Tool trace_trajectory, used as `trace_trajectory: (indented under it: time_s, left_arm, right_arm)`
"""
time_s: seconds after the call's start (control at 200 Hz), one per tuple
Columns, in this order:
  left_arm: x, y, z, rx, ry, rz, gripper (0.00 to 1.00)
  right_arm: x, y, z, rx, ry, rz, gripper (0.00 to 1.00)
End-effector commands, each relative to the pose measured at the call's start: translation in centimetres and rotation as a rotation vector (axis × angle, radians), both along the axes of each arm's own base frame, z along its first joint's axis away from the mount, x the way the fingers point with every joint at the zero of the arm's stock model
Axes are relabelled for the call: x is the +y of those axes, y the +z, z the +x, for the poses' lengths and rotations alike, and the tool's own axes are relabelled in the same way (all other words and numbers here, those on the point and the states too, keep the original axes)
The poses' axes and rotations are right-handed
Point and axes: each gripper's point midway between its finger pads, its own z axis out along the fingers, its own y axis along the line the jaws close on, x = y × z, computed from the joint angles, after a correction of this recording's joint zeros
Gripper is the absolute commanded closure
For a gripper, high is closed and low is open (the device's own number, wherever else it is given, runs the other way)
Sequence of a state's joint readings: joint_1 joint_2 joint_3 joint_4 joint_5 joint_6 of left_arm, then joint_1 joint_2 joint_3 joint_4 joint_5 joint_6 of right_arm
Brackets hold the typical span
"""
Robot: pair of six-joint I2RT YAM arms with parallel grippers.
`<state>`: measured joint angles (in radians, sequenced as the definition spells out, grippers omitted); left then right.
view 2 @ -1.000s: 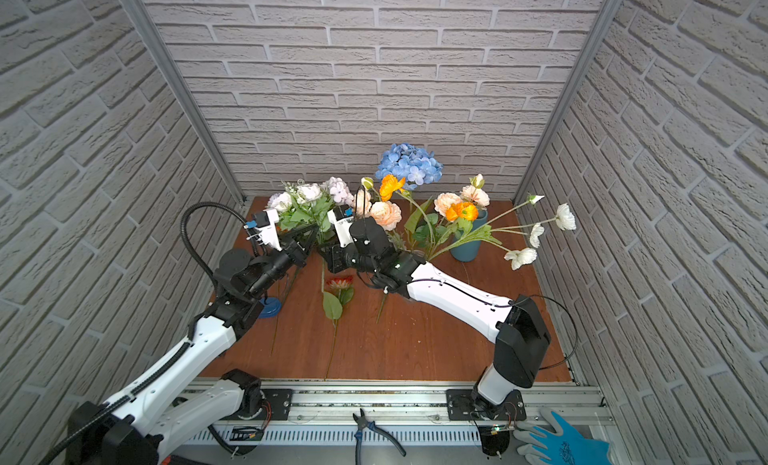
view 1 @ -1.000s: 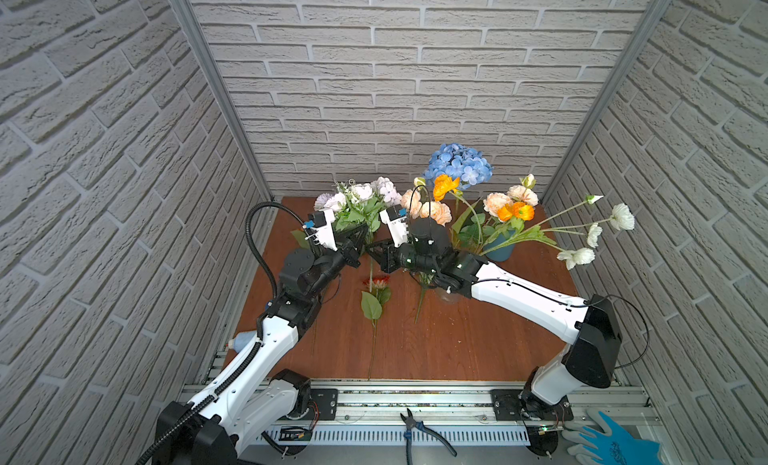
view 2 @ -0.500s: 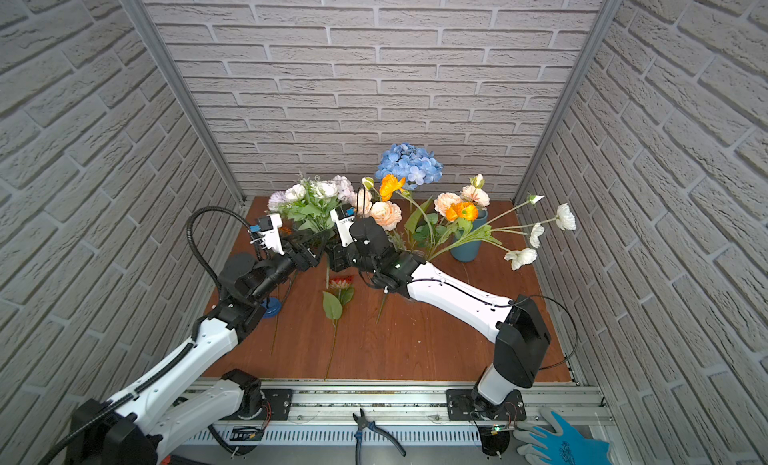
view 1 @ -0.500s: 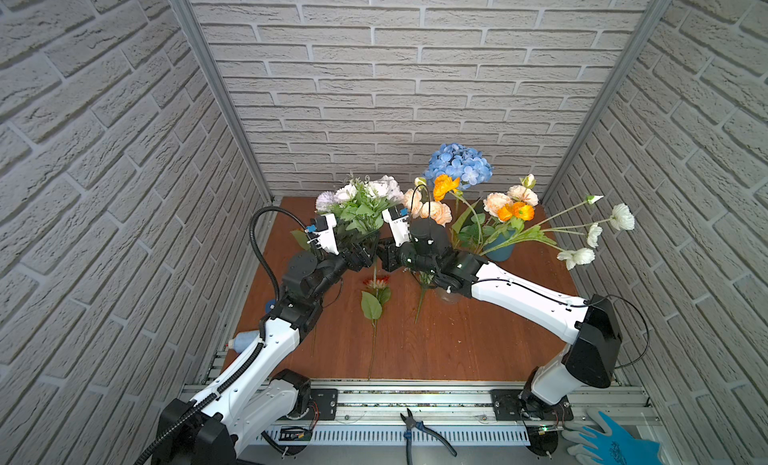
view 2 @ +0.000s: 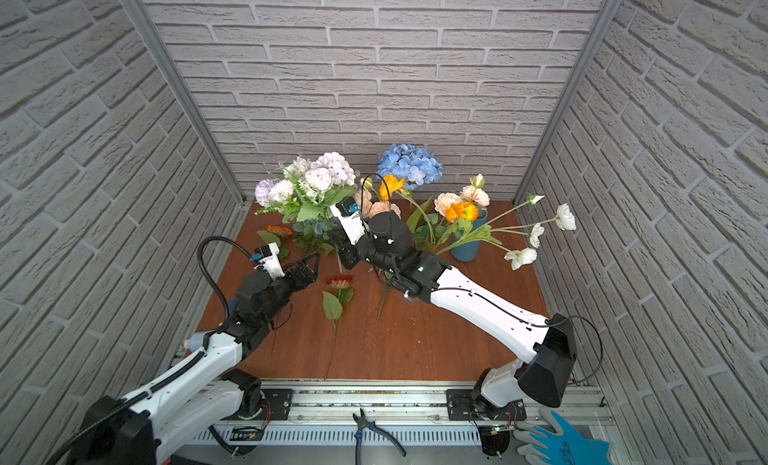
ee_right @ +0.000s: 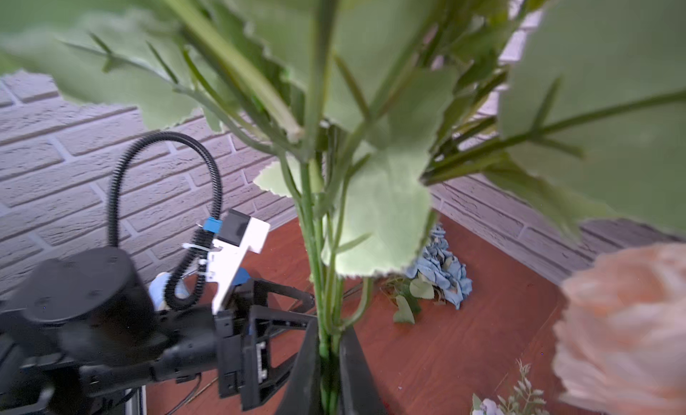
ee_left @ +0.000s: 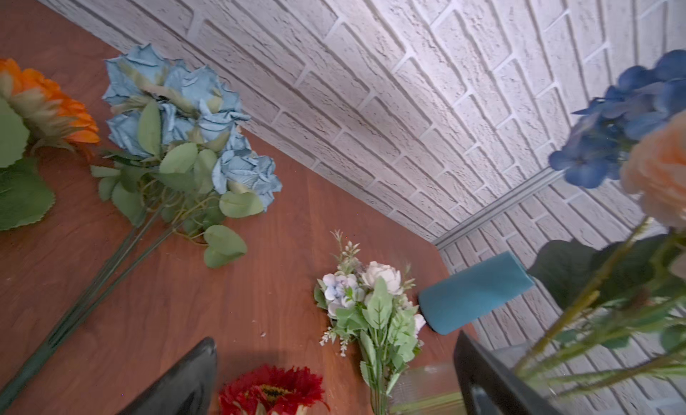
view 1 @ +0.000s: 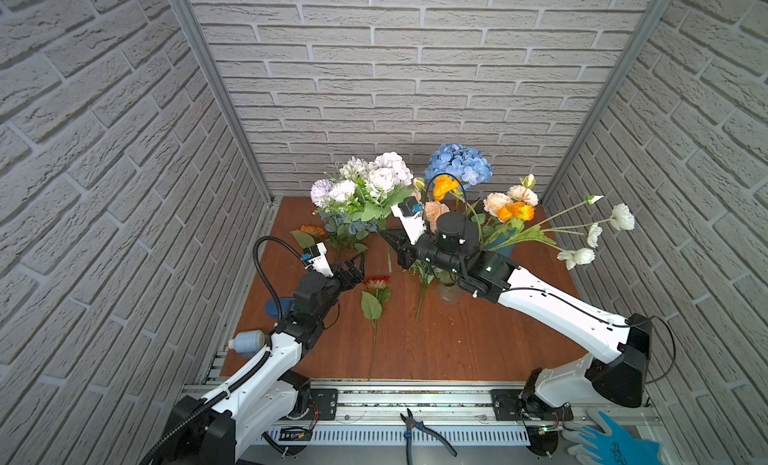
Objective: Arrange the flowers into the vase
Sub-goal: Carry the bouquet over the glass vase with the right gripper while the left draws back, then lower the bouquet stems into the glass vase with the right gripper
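Note:
The lilac-white bunch (view 1: 368,186) (view 2: 316,180) hangs upright over the back of the table. My right gripper (view 1: 390,239) (view 2: 341,244) (ee_right: 329,357) is shut on its green stems (ee_right: 315,246). Left of and below it, my left gripper (view 1: 354,266) (view 2: 309,265) (ee_left: 336,339) stands open and empty above the red daisy (view 1: 376,282) (ee_left: 271,391). Blue hydrangea (view 1: 459,165), peach roses (view 1: 496,202) and white poppies (view 1: 621,215) stand at the back right. Their stems run down toward a clear glass vase (view 1: 449,291) under my right arm. A teal vase (view 2: 467,244) (ee_left: 475,298) stands behind.
An orange daisy (view 1: 311,231) (ee_left: 44,105), pale blue roses (ee_left: 185,116) and a small white bunch (view 1: 424,271) (ee_left: 367,302) lie on the brown table (view 1: 457,342). A blue disc (view 1: 276,307) lies by my left arm. Pliers (view 1: 419,429) and a blue glove (view 1: 611,442) sit in front.
My left gripper has opened, let go of the lilac-white bunch and drawn back toward the front. The bunch now hangs from my right gripper alone, raised slightly.

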<state>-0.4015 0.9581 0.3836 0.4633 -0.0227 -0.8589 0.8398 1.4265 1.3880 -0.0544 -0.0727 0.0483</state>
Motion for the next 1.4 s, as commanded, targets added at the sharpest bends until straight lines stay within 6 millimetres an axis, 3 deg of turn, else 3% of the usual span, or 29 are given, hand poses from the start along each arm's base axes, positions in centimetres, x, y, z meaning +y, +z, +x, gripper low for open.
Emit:
trace_trajectory:
  time_s: [0.0,0.215,0.53,0.785,0.98,1.21,1.395]
  left_arm:
    - [-0.3,1.0,1.4,-0.026,0.019,-0.003,0.02]
    - [-3.4,1.7,3.8,-0.027,-0.091,-0.01,0.02]
    - [-6.9,1.0,5.6,0.003,-0.183,-0.006,0.02]
    - [-9.1,0.6,6.0,0.028,-0.254,-0.024,0.02]
    - [-10.0,1.5,6.2,0.011,-0.282,-0.029,0.02]
    - [-10.1,1.2,6.0,0.023,-0.283,-0.019,0.02]
    - [-10.0,0.9,6.0,0.028,-0.278,-0.017,0.02]
  right_arm:
    - [-0.6,4.8,-2.9,-0.203,0.092,0.048,0.94]
    - [-4.3,5.0,-4.7,-0.267,0.039,-0.009,0.94]
    - [-11.5,1.5,-6.5,-0.301,-0.14,-0.132,0.94]
    - [-16.6,-1.0,-4.3,-0.356,-0.366,-0.216,0.94]
    - [-19.7,-0.9,-0.9,-0.347,-0.531,-0.138,0.94]
    - [-19.4,-0.8,1.1,-0.385,-0.559,-0.118,0.94]
    - [-18.8,-1.5,1.5,-0.388,-0.548,-0.101,0.94]
